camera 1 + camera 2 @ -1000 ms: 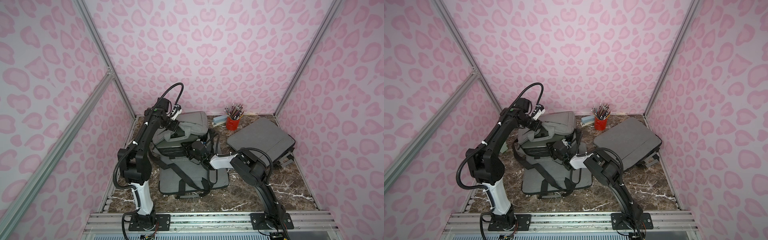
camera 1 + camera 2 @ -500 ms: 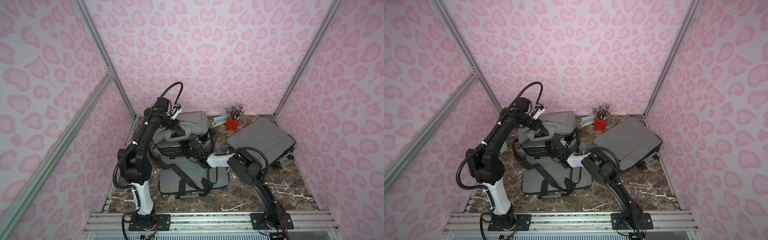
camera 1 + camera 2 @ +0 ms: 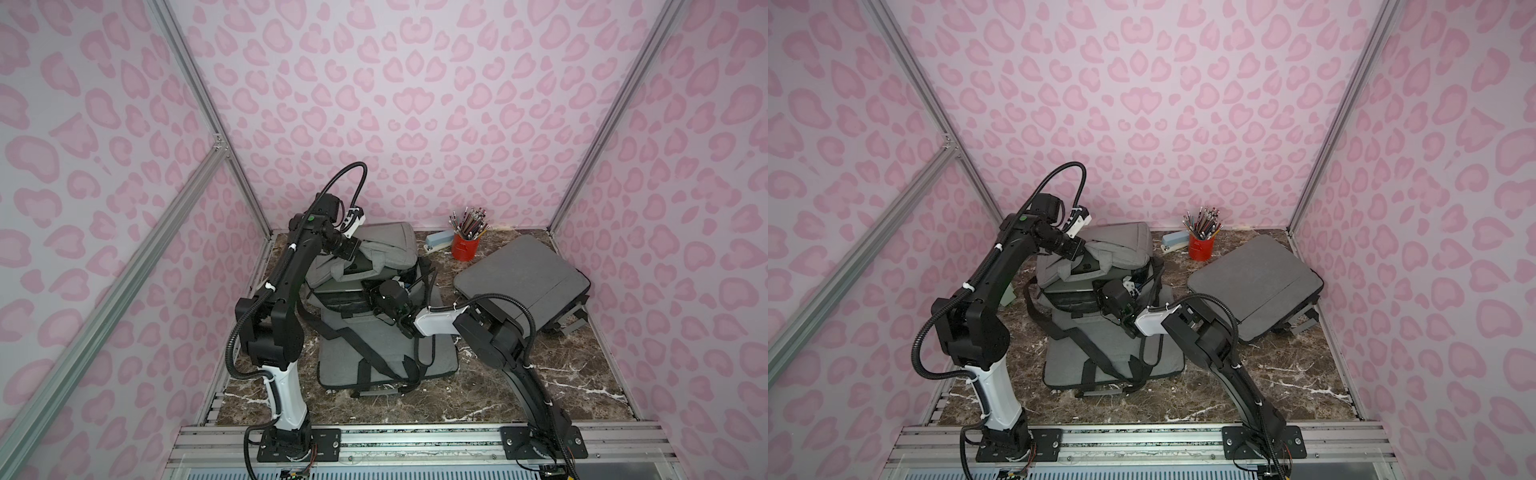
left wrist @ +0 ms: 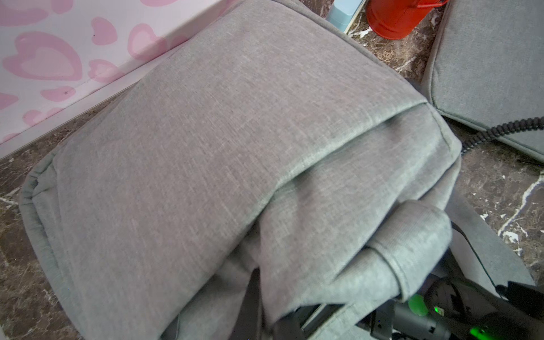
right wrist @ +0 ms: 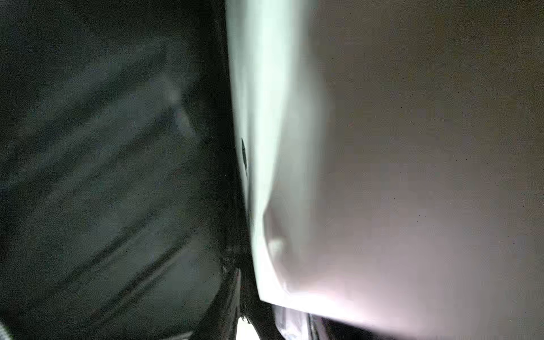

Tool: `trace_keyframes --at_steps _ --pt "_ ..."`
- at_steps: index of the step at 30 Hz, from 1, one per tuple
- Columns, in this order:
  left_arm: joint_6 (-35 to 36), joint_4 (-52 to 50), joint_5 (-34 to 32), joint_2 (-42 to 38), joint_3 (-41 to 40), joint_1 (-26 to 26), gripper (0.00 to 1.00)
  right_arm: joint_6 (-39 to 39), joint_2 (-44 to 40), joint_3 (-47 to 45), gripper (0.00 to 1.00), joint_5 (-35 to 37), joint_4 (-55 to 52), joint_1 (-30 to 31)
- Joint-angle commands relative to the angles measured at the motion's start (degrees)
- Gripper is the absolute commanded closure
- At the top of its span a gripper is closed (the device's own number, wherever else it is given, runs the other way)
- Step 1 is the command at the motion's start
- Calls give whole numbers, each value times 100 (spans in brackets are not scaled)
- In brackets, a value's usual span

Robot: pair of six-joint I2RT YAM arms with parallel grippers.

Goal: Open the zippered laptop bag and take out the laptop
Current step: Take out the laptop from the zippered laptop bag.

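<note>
1. My left gripper (image 3: 352, 252) is closed, pinching the lifted flap of the bag (image 3: 386, 245). Its wrist view shows mostly grey fabric, and part of its dark fingers at the bottom edge.
2. My right gripper (image 3: 374, 290) is pushed nose-first into the bag's mouth. Its own body hides the fingertips in both top views. Its wrist view is a blur of a pale edge against dark lining, so I cannot tell whether the jaws are wide, narrow or holding anything.
3. The laptop (image 3: 338, 286) sits inside the bag. Only a thin grey slab shows under the raised flap, just beside the right gripper.
4. Black straps (image 3: 361, 345) cross the bag's lower half and cover part of it.
5. The red cup (image 3: 464, 249) of pencils is cut off in the left wrist view. I cannot identify the pale blue box (image 3: 438, 241) beside it.
6. A second grey case (image 3: 523, 278) rests tilted, well apart to the right, with its underside mostly hidden.
7. The table (image 3: 561, 374) is dark brown marble with white veins.
8. The walls (image 3: 415, 104) carry a pink heart print, with aluminium posts at the corners. Both arms are bolted to a front rail (image 3: 415, 440).
</note>
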Motion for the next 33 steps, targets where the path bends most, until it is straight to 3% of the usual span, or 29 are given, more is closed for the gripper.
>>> trace_keyframes --at_steps 1,5,19,33 --pt "-84 90 450 -44 111 -3 98 280 -161 -230 63 488 499 -58" --pt "-107 89 457 -8 98 -10 98 467 -164 -323 62 416 941 -156" --pt "-241 -6 635 117 151 -65 98 640 60 30 63 638 821 -195" --pt "-379 -45 888 239 307 -91 98 597 564 904 63 779 -177 -199"
